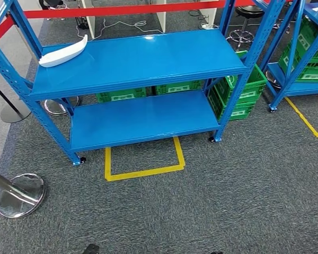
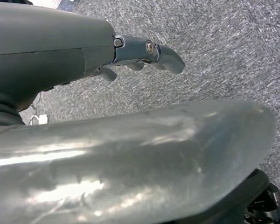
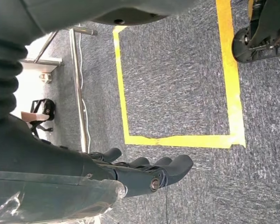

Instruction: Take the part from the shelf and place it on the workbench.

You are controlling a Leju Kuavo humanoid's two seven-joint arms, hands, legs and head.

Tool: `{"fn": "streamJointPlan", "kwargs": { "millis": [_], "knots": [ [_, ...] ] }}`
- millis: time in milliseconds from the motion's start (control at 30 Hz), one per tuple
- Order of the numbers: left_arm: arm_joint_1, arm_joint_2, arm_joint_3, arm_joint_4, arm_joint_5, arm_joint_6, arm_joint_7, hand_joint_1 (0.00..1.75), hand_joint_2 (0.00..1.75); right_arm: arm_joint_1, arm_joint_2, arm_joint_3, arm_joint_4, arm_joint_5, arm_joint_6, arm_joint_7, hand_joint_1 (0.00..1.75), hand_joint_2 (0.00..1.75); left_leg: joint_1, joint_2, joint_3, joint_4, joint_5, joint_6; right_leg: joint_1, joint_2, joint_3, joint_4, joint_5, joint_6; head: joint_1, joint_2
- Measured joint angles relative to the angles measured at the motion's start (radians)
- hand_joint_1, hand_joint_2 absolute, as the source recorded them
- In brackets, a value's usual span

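- On the top shelf (image 1: 149, 58) of the blue rack (image 1: 237, 79), at its far left corner, lies the white part (image 1: 63, 53), long and curved, one pointed end tipped up toward the right, nothing touching it.
- Lower shelf (image 1: 141, 119) of the same rack is blue and flat; green crates (image 1: 245, 92) sit behind and to the right of the rack, on the floor.
- Second blue rack (image 1: 297, 58) at far right, holding more green crates (image 1: 315, 55).
- Yellow tape square (image 1: 143, 169) on the grey carpet (image 1: 229, 201), just in front of the rack's near edge.
- Red barrier band (image 1: 121, 10) runs across behind the rack; chrome post base (image 1: 19, 196) at near left, another (image 1: 61, 106) under the rack's left end.
- Left robot hand (image 2: 145, 56): seen in the left wrist view over the carpet, fingers (image 2: 166, 58) stretched out and apart, holding nothing; shiny silver arm cover (image 2: 131, 158) runs across beside it.
- Right robot hand (image 3: 145, 170): seen in the right wrist view, dark fingers (image 3: 177, 165) extended side by side over the carpet, nothing in them, so apart and empty.
- Right wrist view also catches the yellow tape (image 3: 180, 140) corner on the carpet and a chrome stand (image 3: 77, 88).
- Both robot hands are well apart from the part and the rack.
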Motion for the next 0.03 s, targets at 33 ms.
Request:
{"fn": "streamJointPlan", "kwargs": {
  "millis": [33],
  "knots": [
    [0.000,0.000,0.000,0.000,0.000,0.000,0.000,0.00,0.00,0.000,0.000,0.000,0.000,0.000,0.000,0.000,0.00,1.75,0.000,0.000,0.000,0.000,0.000,0.000,0.000,0.000,0.000,0.000,0.000,0.000,0.000,0.000]
  ]
}}
